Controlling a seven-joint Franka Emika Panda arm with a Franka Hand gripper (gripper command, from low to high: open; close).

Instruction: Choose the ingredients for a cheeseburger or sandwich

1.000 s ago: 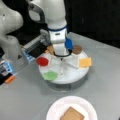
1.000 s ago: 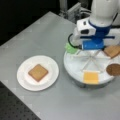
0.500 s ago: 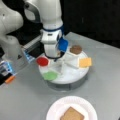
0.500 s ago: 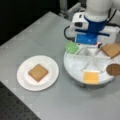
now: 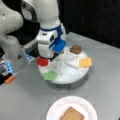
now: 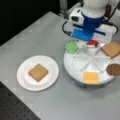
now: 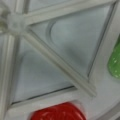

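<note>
My pincer [image 5: 47, 58] hangs low over the white divided tray [image 5: 72, 75], at the tray's 9 o'clock edge in a front view, right above the red round [image 5: 42, 61]. Fingers are hidden by the wrist housing, so I can't tell if they're spread or closed, or if they touch the red piece.

In the wrist view the red round [image 7: 58, 112] sits at 6 o'clock and a sliver of the green round [image 7: 115, 62] at 3 o'clock, w/ white tray ribs [image 7: 57, 62] crossing between.

The green round [image 5: 50, 75] lies in the next section, approx 7 o'clock on the tray. The brown patty [image 5: 75, 49] sits at 1 o'clock, the yellow-orange cheese square [image 5: 85, 62] at 3 o'clock.

In a front view a toast square [image 6: 112, 49] lies in a tray section at 2 o'clock, w/ the patty [image 6: 114, 69] just below it at the tray's rim.

Another toast square [image 6: 38, 72] lies flat in the middle of the white paper plate [image 6: 50, 62], alone on it. The plate rests on the grey tabletop [image 6: 37, 37], apart from the tray, at its 9 o'clock in that view.
</note>
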